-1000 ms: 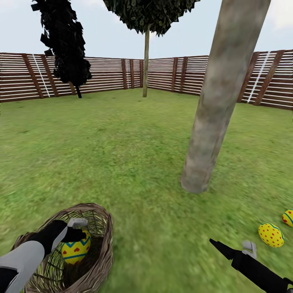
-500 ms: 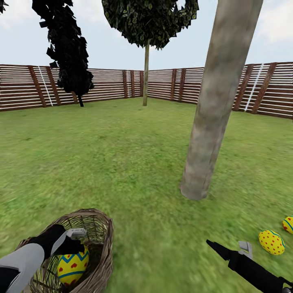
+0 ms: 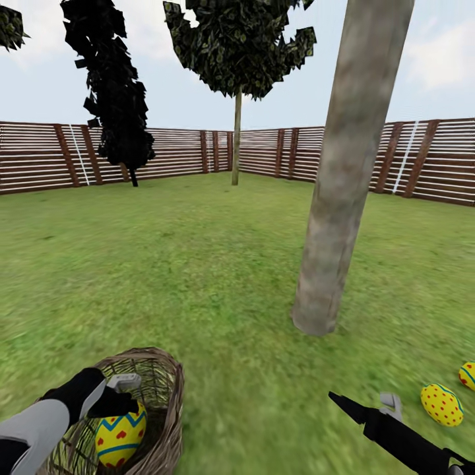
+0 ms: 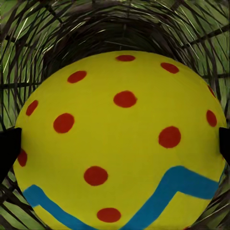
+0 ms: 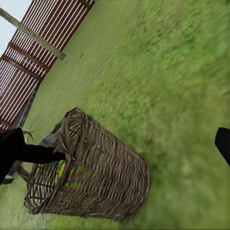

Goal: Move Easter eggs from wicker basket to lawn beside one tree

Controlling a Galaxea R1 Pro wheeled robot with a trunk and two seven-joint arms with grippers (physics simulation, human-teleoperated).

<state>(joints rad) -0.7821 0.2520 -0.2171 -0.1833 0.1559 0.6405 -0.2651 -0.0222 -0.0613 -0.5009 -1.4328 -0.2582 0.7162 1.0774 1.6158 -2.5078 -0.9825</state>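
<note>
My view has tilted up; my left gripper (image 3: 125, 396) stays clamped on the yellow blue-zigzag egg (image 3: 120, 437) inside the round brown wicker basket (image 3: 166, 396), two more left on the grass; right gripper's (image 3: 390, 404) state I cannot tell

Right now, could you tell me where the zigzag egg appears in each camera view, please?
Head view: the zigzag egg sits low at the left, inside the wicker basket.
Left wrist view: the egg spans nearly the whole picture, between the dark fingertips.
Right wrist view: yellow and blue glimpsed through the weave.
Shared landmark: the basket.
</note>
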